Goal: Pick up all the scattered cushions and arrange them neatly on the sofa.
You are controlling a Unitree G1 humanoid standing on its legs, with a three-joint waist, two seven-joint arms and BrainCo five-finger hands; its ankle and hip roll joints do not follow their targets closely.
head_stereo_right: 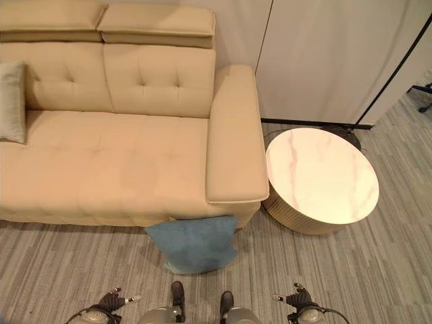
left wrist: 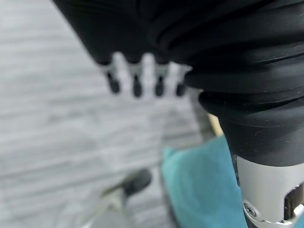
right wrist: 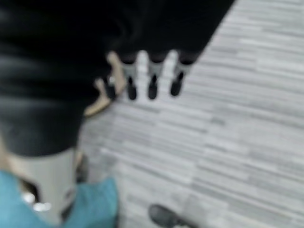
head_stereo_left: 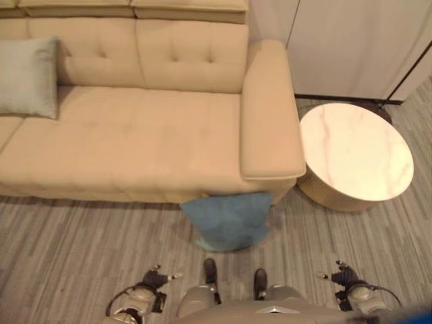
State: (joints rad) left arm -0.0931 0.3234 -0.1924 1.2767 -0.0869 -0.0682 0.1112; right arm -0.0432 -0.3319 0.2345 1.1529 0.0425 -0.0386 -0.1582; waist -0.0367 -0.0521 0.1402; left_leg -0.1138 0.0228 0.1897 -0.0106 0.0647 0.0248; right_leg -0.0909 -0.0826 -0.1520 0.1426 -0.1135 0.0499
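Left hand low at my side, fingers relaxed, holding nothing; right hand same. Blue cushion on floor, leaning against sofa front edge below armrest corner. Grey cushion already propped against backrest. I judge blue one next.

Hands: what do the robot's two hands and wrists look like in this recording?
Both match. The left hand has a row of slim silver fingers with dark rounded tips; a black ribbed cover wraps its back and wrist, with a silver-grey metal arm segment beyond. The right hand has the same silver, dark-tipped fingers under a black cover.
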